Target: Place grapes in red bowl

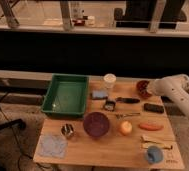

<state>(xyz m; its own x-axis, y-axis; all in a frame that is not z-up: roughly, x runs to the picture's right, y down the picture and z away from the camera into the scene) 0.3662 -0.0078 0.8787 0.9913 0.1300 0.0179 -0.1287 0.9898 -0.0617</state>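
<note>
Gripper (149, 91) at the red bowl (141, 88), on the wooden table (108, 146).
The smooth white arm (184, 95) ends rounded over the round bowl's right side, hiding it. Whether the gripper is wide, narrow or holding anything cannot be told. The grapes cannot be made out. A flat black slab (153, 107) lies just in front of the gripper.

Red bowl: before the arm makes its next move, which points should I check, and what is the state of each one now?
1. The red bowl is in view at the far right of the table: ok.
2. The gripper is at the red bowl's right side: ok.
3. Where the grapes are: cannot tell.
4. The purple bowl stands well apart from the red bowl: ok.
</note>
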